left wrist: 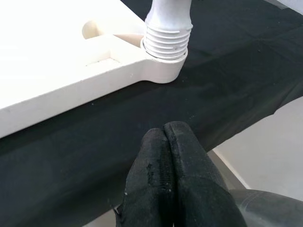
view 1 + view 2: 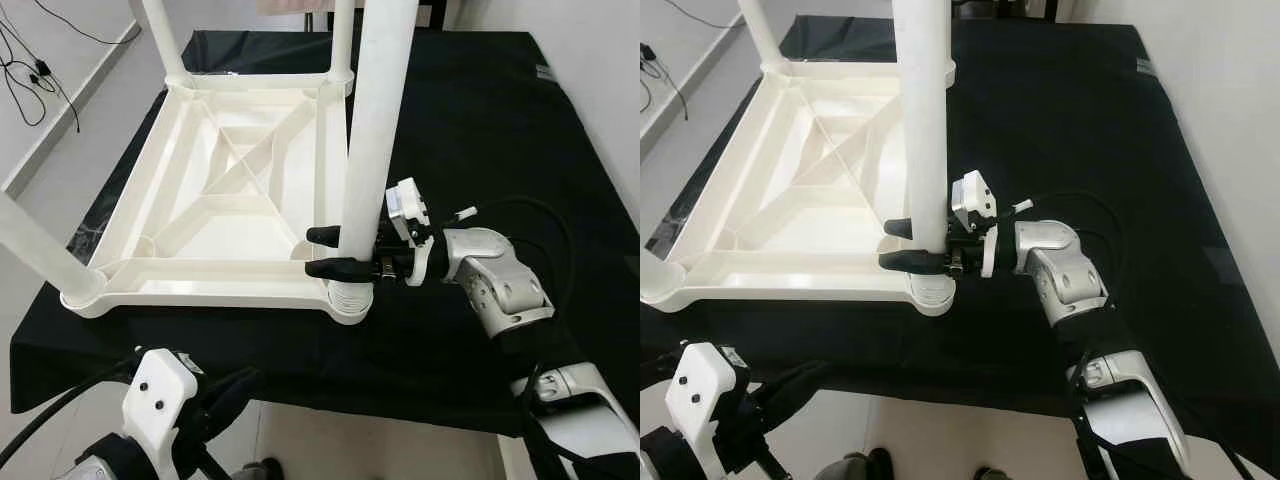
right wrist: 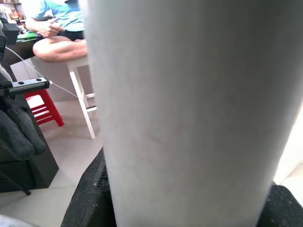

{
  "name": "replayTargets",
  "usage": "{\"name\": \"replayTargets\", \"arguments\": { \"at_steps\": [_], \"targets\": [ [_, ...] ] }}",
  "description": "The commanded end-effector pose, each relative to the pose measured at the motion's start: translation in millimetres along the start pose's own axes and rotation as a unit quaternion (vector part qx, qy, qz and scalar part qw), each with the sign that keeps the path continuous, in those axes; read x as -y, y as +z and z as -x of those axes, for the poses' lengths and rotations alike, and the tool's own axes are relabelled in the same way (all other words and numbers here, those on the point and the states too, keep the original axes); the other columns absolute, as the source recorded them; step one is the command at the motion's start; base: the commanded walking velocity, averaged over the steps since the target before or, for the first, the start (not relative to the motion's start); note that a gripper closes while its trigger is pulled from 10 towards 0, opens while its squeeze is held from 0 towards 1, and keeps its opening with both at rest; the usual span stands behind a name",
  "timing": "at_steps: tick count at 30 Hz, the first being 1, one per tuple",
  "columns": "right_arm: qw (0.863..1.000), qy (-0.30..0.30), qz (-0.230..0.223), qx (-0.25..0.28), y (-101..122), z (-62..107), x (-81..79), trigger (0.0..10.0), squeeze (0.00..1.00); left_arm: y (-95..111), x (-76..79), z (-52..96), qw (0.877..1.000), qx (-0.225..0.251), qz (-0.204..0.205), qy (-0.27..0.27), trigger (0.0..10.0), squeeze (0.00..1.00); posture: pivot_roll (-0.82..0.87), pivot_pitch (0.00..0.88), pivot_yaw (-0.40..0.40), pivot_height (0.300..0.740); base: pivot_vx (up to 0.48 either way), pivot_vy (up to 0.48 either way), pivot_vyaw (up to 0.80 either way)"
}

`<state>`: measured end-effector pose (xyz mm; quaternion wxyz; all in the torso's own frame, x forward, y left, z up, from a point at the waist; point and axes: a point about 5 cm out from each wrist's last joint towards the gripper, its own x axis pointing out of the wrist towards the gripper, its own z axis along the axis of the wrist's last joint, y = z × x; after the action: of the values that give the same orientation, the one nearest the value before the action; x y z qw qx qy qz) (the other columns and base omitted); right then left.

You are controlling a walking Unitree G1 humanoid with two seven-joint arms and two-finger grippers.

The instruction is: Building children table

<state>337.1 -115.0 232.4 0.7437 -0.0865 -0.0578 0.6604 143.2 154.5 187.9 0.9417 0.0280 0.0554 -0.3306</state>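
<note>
White plastic children's table [image 2: 215,215] lies upside down, ribbed underside up, in the upper left and centre of the head views, on a black cloth [image 2: 480,130] that covers the tabletop. Four white round legs stand up from its corners. Near-right leg [image 2: 372,150] rises at frame centre, its threaded base [image 1: 168,40] seated in the corner socket [image 2: 350,303], some thread rings visible above the socket rim. Near-left leg [image 2: 40,255] leans out at the left edge; two far legs stand at the top.

Right pincer [image 2: 330,252] comes in from the right at centre frame, its two black fingers [image 2: 335,268] clamped around the near-right leg just above the socket, one finger each side. Right wrist view: the leg up close, a seated person [image 3: 52,28], a white stool [image 3: 83,94] and a red stool [image 3: 42,109] behind.

Left pincer [image 1: 165,137] is low at the bottom left of the head views, below the tabletop's near edge, its fingers pressed together and holding nothing, apart from the table.

Light floor [image 2: 70,130] at the left, with black cables [image 2: 30,70] in the upper left corner.
</note>
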Motion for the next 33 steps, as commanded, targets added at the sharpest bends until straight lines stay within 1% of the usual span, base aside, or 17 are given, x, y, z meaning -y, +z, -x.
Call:
{"name": "replayTargets", "arguments": {
  "at_steps": [1,3,5,7,8,10,11,15,17,19,25,27,29,33],
  "targets": [
    [0.999,0.004,-0.025,-0.029,-18,-1.8,-3.9,10.0,0.0,0,2.6,2.7,1.0,-0.01,-0.001,-0.008,10.0,0.0,0.14,0.29,0.014,0.74,0.0,0.0,0.0],
    [0.999,0.004,-0.025,-0.029,-18,-1.8,-3.9,10.0,0.0,0,2.6,2.7,1.0,-0.01,-0.001,-0.008,10.0,0.0,0.14,0.29,0.014,0.74,0.0,0.0,0.0],
    [0.999,0.029,-0.023,-0.029,-17,-3.0,-6.6,10.0,0.0,0,2.3,2.9,1.0,-0.011,0.0,-0.008,10.0,0.0,0.14,0.288,0.016,0.74,0.0,0.0,0.0],
    [0.999,0.029,-0.023,-0.029,-17,-3.0,-6.6,10.0,0.0,0,2.3,2.9,1.0,-0.011,0.0,-0.008,10.0,0.0,0.14,0.288,0.016,0.74,0.0,0.0,0.0],
    [0.998,0.042,-0.021,-0.034,-17,-3.1,-8.1,10.0,0.0,0,2.2,3.1,1.0,-0.011,0.0,-0.008,10.0,0.0,0.15,0.29,0.015,0.74,0.0,0.0,0.0],
    [0.996,0.066,-0.007,-0.059,-20,-2.8,-11.7,10.0,0.0,0,2.2,3.4,1.0,-0.011,0.001,-0.008,10.0,0.0,0.15,0.289,0.015,0.74,0.0,0.0,0.0],
    [0.996,0.066,-0.007,-0.059,-20,-2.8,-11.7,10.0,0.0,0,2.2,3.4,1.0,-0.011,0.001,-0.008,10.0,0.0,0.15,0.289,0.015,0.74,0.0,0.0,0.0],
    [0.99,0.088,0.029,-0.109,-28,-2.8,-15.3,10.0,0.0,0,2.4,4.1,1.0,-0.012,0.002,-0.008,10.0,0.0,0.15,0.288,0.018,0.74,0.0,0.0,0.0],
    [0.99,0.088,0.029,-0.109,-28,-2.8,-15.3,10.0,0.0,0,2.4,4.1,1.0,-0.012,0.002,-0.008,10.0,0.0,0.15,0.288,0.018,0.74,0.0,0.0,0.0],
    [0.986,0.098,0.043,-0.131,-32,-2.3,-16.8,10.0,0.0,0,2.6,4.4,1.0,-0.013,0.003,-0.009,10.0,0.0,0.15,0.287,0.02,0.74,0.0,0.0,0.0],
    [0.981,0.106,0.054,-0.155,-38,-0.4,-20.5,10.0,0.0,0,3.3,4.8,1.0,-0.014,0.005,-0.01,10.0,0.0,0.15,0.284,0.019,0.74,0.0,0.0,0.0],
    [0.98,0.109,0.055,-0.158,-39,-0.1,-21.6,10.0,0.0,0,3.4,4.9,1.0,-0.014,0.005,-0.01,10.0,0.0,0.14,0.282,0.02,0.74,0.0,0.0,0.0],
    [0.983,0.104,0.043,-0.146,-38,-0.9,-21.6,10.0,0.0,-1,3.5,5.0,1.0,-0.014,0.006,-0.011,10.0,0.0,0.14,0.28,0.02,0.74,0.0,0.0,0.0],
    [0.985,0.097,0.034,-0.136,-36,-1.6,-20.3,10.0,0.0,-1,3.5,5.0,1.0,-0.014,0.006,-0.011,10.0,0.0,0.14,0.28,0.02,0.74,0.0,0.0,0.0]
  ]
}}
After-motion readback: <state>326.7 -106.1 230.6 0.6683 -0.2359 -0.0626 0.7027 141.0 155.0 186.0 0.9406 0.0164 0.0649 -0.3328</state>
